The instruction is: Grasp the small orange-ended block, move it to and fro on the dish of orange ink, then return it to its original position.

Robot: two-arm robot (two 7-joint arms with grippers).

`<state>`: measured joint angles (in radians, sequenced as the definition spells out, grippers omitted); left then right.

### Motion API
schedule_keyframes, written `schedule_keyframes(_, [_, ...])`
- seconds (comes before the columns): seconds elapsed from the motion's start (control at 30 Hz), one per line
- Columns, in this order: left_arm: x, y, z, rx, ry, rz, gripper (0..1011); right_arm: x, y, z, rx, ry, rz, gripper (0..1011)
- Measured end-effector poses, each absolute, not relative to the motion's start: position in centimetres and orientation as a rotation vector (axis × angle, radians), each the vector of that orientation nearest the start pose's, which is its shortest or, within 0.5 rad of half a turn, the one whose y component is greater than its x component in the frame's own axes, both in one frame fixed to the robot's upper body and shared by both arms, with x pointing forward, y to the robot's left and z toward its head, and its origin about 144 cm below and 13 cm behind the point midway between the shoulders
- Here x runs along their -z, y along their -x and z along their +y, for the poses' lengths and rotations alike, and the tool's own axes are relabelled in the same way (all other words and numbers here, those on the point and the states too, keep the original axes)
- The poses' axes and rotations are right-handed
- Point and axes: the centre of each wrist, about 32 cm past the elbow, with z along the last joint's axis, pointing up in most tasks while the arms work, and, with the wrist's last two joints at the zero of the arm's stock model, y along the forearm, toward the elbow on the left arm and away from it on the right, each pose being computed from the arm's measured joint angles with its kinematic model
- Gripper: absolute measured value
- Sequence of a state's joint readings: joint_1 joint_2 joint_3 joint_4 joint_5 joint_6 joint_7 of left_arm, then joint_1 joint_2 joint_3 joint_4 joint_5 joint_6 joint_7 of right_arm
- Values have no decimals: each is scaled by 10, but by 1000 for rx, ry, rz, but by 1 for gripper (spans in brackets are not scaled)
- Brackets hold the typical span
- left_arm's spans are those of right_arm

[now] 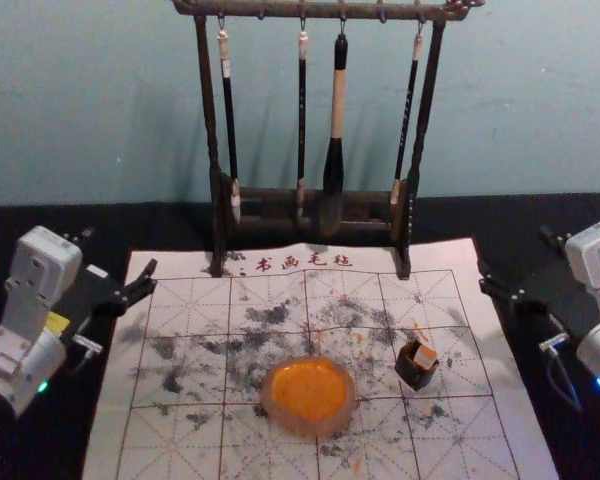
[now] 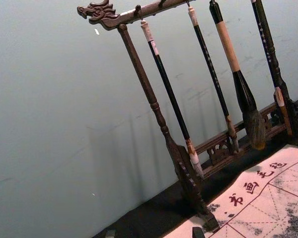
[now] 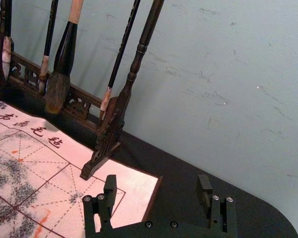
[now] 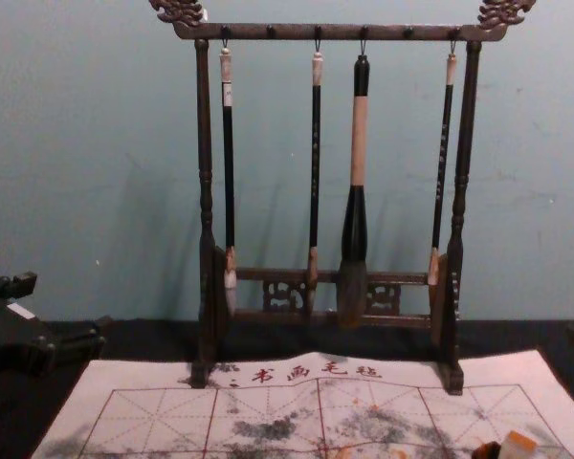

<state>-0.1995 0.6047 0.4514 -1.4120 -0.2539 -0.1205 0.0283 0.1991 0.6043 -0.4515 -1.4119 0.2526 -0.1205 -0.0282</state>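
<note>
In the head view my left gripper (image 1: 120, 252) stands open beyond the mat's left edge, and my right gripper (image 1: 515, 253) is open at its right edge. The left wrist view has the tips of my left gripper (image 2: 154, 233) wide apart; in the right wrist view my right gripper (image 3: 157, 184) holds nothing. The small orange-ended block (image 1: 426, 355) leans in a dark little holder (image 1: 415, 372), right of the round dish of orange ink (image 1: 310, 396). Neither gripper touches them. In the chest view the block (image 4: 518, 445) shows low at the right.
A dark wooden rack (image 1: 416, 150) with several hanging brushes (image 1: 337, 110) stands at the mat's far edge, before the wall. The white gridded mat (image 1: 180, 440) bears grey and orange ink stains and lies on a black table (image 1: 40, 225).
</note>
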Motion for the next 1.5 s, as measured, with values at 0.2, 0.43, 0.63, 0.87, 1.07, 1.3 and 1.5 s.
schedule_keyframes(0.2, [-1140, -489, 310, -1248, -304, -285, 1001, -1140, -489, -310, 1248, 305, -286, 1000])
schedule_keyframes(0.43, [-1140, -489, 310, -1248, -304, -285, 1001, -1140, -489, -310, 1248, 304, -285, 1000])
schedule_keyframes(0.63, [-1140, -489, 310, -1248, -305, -285, 1001, -1140, -489, -310, 1248, 304, -285, 1000])
schedule_keyframes(0.87, [-1140, -489, 310, -1248, -304, -285, 1001, -1140, -489, -310, 1248, 304, -285, 1000])
schedule_keyframes(1.07, [-1140, -489, 310, -1248, -304, -285, 1002, -1140, -489, -310, 1248, 304, -285, 1000])
schedule_keyframes(1.3, [-1140, -489, 310, -1248, -304, -285, 1001, -1140, -489, -310, 1248, 304, -285, 1000])
schedule_keyframes(1.5, [-1140, -489, 310, -1248, -304, -285, 1001, -1140, -489, -310, 1248, 305, -285, 1000])
